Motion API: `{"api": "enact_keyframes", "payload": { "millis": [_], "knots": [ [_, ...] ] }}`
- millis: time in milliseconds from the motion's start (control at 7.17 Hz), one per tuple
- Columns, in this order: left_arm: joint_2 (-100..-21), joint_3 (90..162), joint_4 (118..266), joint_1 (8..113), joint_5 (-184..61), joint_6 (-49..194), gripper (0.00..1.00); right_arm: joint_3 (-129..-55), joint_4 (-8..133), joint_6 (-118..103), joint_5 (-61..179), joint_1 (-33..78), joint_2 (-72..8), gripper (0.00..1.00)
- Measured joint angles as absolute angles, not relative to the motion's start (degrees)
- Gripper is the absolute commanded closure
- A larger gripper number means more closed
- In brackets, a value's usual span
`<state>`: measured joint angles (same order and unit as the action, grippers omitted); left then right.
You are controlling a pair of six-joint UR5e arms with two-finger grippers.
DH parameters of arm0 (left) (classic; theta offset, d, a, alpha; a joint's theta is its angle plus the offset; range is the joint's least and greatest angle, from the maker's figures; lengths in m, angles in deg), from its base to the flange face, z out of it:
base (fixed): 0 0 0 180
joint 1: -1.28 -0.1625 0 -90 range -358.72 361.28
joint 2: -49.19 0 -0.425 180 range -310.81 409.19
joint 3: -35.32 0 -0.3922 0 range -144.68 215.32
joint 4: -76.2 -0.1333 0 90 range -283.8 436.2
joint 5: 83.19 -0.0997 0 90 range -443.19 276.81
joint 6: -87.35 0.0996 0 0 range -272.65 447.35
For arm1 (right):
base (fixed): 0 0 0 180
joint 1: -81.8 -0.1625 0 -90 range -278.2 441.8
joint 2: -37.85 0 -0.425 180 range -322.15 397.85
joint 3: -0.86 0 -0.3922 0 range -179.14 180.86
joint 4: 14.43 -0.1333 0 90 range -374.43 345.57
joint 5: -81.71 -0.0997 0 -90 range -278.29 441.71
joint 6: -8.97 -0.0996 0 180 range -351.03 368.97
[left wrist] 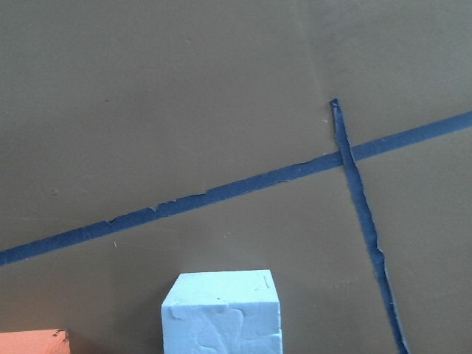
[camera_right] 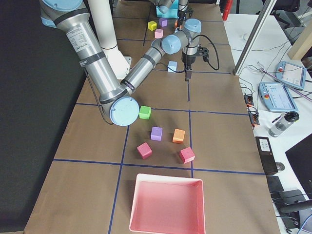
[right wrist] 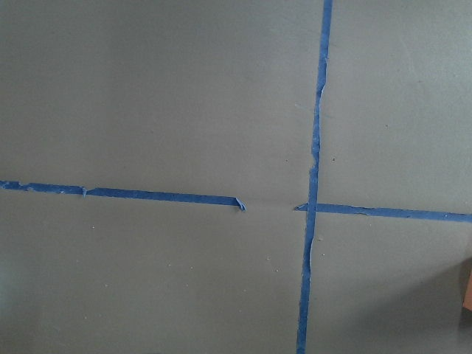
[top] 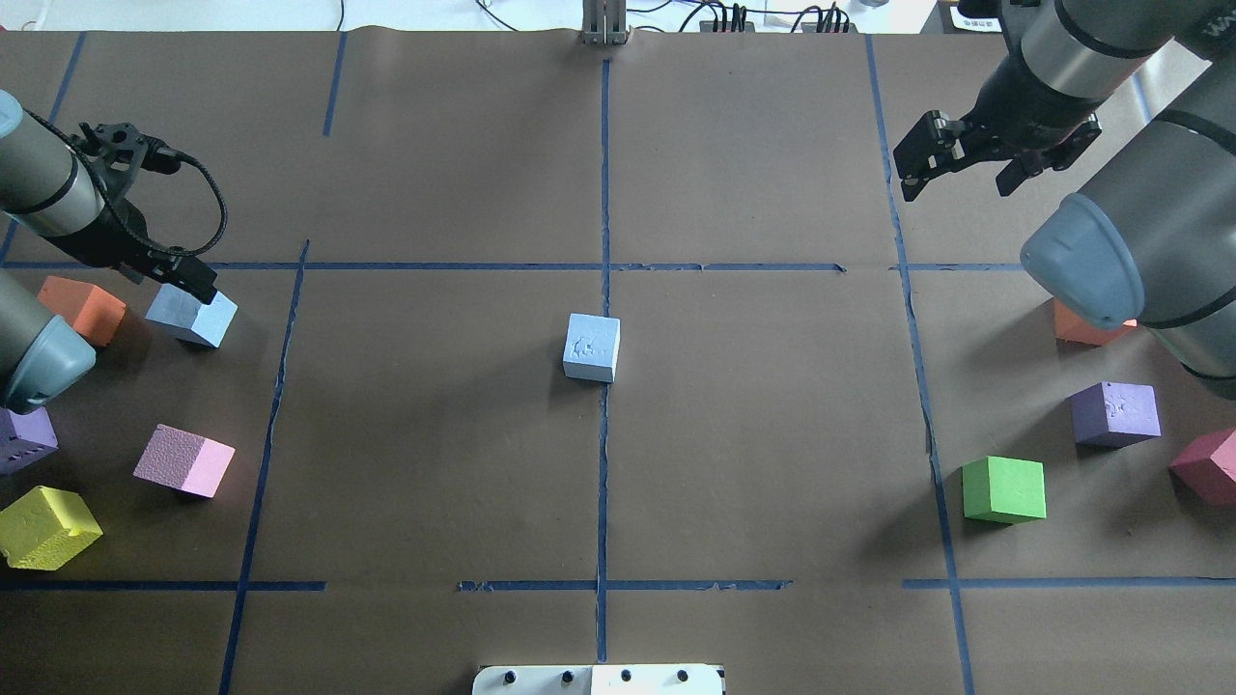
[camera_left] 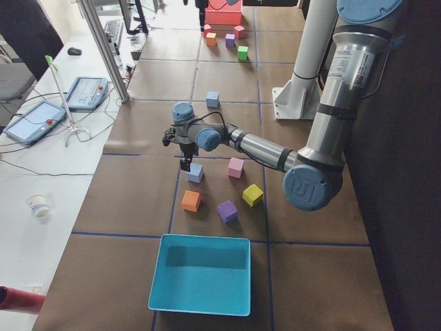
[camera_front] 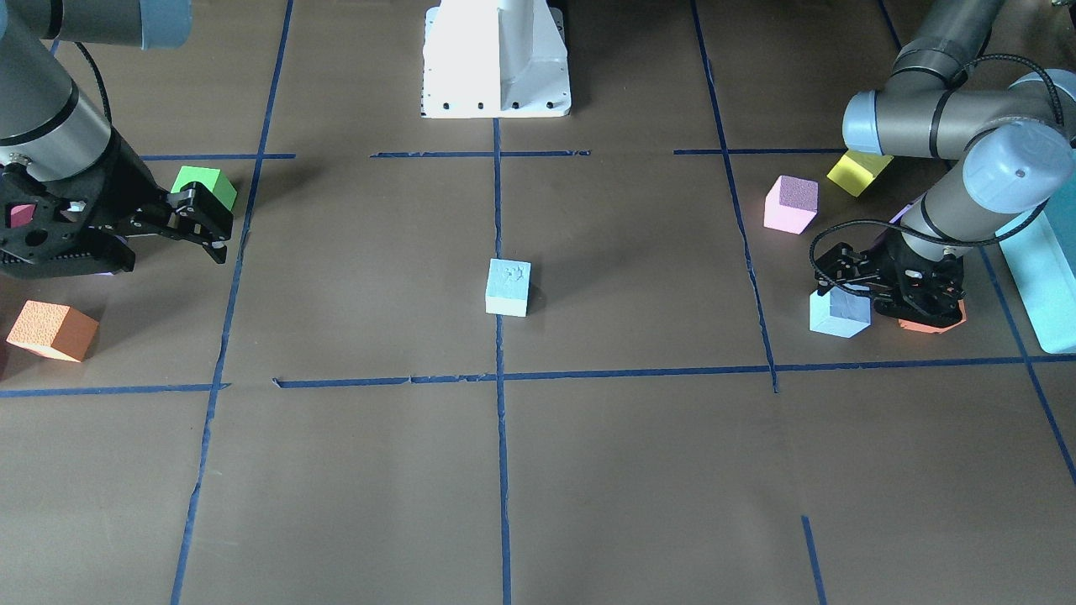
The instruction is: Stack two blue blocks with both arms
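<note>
The left gripper (top: 198, 282) stands right at the blue block (top: 193, 317) near the table's left edge. Its jaws are parted, but whether they touch the foam at all cannot be told from any view. In the front-facing view only a sliver of an orange cube (camera_front: 925, 327) shows behind that gripper. There the left arm (camera_front: 941, 126) covers part of a yellow cube (camera_front: 857, 172), and the teal box (camera_front: 1046, 277) runs off the picture's side. The left wrist view crops the blue block at the bottom. Overhead, a crimson cube (top: 1207, 468) is cut by the border.

Right fingers (top: 912, 166) apart, left gripper (top: 198, 283) low
</note>
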<state>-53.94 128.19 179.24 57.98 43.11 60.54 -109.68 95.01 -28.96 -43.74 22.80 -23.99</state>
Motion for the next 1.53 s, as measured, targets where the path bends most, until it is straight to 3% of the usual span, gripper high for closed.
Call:
{"api": "enact_keyframes", "payload": {
  "millis": [1255, 1394, 1533],
  "knots": [
    [-54.69, 122.29, 182.03, 55.53, 43.22, 60.37, 0.00, -109.82, 95.08, -28.47, -43.79, 20.70, -24.44, 0.00],
    [-54.68, 121.77, 182.84, 55.47, 43.26, 60.37, 0.10, -109.88, 95.08, -28.47, -43.79, 20.55, -24.45, 0.00],
    [-54.67, 121.56, 183.17, 55.45, 43.27, 60.28, 0.50, -109.90, 95.08, -28.47, -43.79, 20.46, -24.46, 0.00]
  ]
}}
